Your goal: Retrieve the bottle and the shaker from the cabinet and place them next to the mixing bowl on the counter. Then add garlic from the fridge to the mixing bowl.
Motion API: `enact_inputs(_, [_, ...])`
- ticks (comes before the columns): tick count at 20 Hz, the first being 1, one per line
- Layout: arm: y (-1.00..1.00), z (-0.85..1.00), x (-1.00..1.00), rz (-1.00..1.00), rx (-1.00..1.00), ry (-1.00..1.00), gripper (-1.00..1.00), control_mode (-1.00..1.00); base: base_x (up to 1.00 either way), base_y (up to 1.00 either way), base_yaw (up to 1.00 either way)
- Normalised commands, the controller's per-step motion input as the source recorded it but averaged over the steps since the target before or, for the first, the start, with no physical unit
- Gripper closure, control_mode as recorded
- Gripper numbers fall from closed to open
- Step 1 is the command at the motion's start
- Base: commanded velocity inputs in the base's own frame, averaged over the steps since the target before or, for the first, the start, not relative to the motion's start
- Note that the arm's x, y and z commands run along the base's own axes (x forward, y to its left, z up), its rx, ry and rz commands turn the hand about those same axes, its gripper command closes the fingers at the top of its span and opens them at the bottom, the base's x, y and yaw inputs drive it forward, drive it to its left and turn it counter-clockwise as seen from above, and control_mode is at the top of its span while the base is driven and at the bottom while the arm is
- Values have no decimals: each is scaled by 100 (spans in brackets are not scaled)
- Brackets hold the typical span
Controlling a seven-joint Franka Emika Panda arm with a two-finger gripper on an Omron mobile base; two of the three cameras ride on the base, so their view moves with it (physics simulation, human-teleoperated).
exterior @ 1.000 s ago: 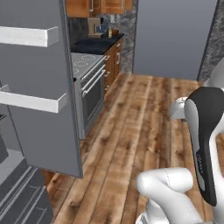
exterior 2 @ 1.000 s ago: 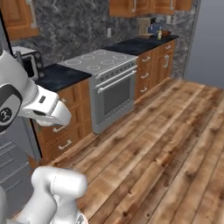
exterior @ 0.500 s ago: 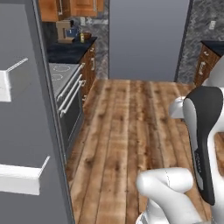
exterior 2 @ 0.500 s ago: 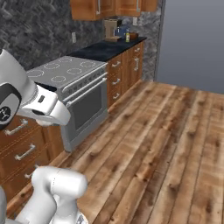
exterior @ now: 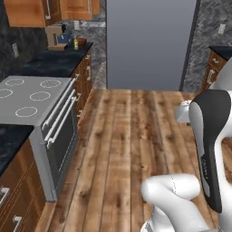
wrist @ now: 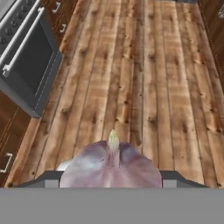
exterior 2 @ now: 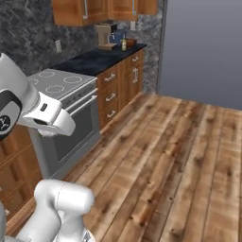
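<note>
Between my gripper's (wrist: 111,177) two dark tips sits a pale purple garlic bulb (wrist: 111,166), clamped above the wooden plank floor (wrist: 144,78); grey oven (wrist: 26,65) at left.

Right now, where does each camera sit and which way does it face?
Left base view: behind the arm's left, facing down the wood floor toward the grey wall; stove on the left, white arm at lower right.
Right base view: behind the arm's right, facing the stove and dark counter; arm at lower left.
Hand view: looks down at the floor, oven door upper left, garlic between the gripper fingertips.
All three share stove and floor.
</note>
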Motion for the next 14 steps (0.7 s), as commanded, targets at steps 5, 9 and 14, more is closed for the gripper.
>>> enact_inputs(5, [0,0,0,0,0,0,100,100,100,-21,0])
enact_inputs(9, [0,0,0,0,0,0,100,100,100,-1,4])
enact_inputs(14, [0,0,0,0,0,0,100,100,100,-5,10])
